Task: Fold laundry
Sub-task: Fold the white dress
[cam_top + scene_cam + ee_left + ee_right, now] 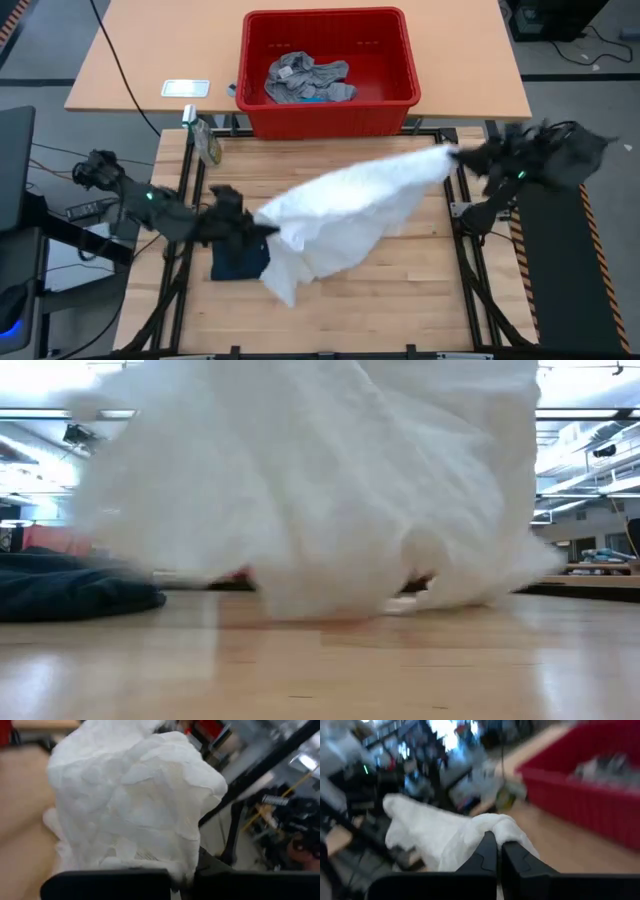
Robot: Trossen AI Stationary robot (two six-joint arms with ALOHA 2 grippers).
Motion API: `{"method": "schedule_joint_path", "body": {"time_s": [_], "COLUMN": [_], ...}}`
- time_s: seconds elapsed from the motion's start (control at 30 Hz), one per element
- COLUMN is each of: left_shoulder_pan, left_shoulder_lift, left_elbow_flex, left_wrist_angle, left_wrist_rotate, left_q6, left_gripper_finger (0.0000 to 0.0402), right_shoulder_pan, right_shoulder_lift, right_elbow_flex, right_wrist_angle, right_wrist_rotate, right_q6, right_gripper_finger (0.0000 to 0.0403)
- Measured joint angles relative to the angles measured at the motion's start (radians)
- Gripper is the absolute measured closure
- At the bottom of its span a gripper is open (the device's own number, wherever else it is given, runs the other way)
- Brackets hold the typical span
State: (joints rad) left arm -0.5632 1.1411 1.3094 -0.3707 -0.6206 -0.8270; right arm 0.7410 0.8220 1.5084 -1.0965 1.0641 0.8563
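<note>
A white garment [345, 215] stretches across the table between my two grippers and fills the low view [330, 480]. My left gripper [262, 228] is shut on its left end; my right gripper [458, 156] is shut on its right end. A dark navy garment [238, 258] lies flat on the table beneath the left gripper, also seen in the low view [70, 588]. Grey and blue garments [305, 80] lie in the red basket [330, 115]. My left gripper pinches the white garment's left end [150, 857] between its two fingers, coming level from the table's left; the cloth bunches in front of the fingers. My right gripper pinches a bunched fold at the garment's right end [492, 827] between its shut fingers, coming from the table's right. The cloth is lifted, and its lower edge [320, 605] brushes the table.
The red basket stands on a second table beyond the far edge. A small white card [185, 88] lies on that table, and a greenish item [207, 142] sits at the far-left corner. Bare wood [400, 300] shows at the near right.
</note>
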Motion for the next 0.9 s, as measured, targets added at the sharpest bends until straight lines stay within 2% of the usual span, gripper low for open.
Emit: {"method": "schedule_joint_path", "body": {"time_s": [0.13, 0.43, 0.57, 0.67, 0.8, 0.9], "left_shoulder_pan": [0.039, 0.102, 0.139, 0.203, 0.294, 0.329], "left_shoulder_lift": [-0.068, -0.152, -0.177, -0.187, -0.186, -0.171], "left_elbow_flex": [0.0, 0.0, 0.001, 0.001, 0.001, -0.018], "left_wrist_angle": [0.0, 0.01, -0.041, -0.141, -0.328, -0.42], "left_wrist_rotate": [-0.001, 0.002, 0.004, 0.005, 0.044, 0.111], "left_q6": [0.072, 0.203, 0.275, 0.235, 0.1, 0.025], "left_gripper_finger": [0.0391, 0.039, 0.039, 0.0381, 0.0333, 0.0285], "right_shoulder_pan": [-0.05, -0.112, -0.159, -0.199, -0.246, -0.274], "right_shoulder_lift": [0.011, 0.048, 0.057, 0.057, 0.081, 0.107], "right_elbow_flex": [0.097, 0.189, 0.189, 0.188, 0.189, 0.169], "right_wrist_angle": [0.157, 0.326, 0.291, 0.263, 0.215, 0.091], "right_wrist_rotate": [0.036, 0.03, 0.103, 0.107, 0.089, 0.003], "right_q6": [-0.258, -0.497, -0.504, -0.461, -0.395, -0.24], "right_gripper_finger": [0.0398, 0.0398, 0.0398, 0.0398, 0.0398, 0.0398]}}
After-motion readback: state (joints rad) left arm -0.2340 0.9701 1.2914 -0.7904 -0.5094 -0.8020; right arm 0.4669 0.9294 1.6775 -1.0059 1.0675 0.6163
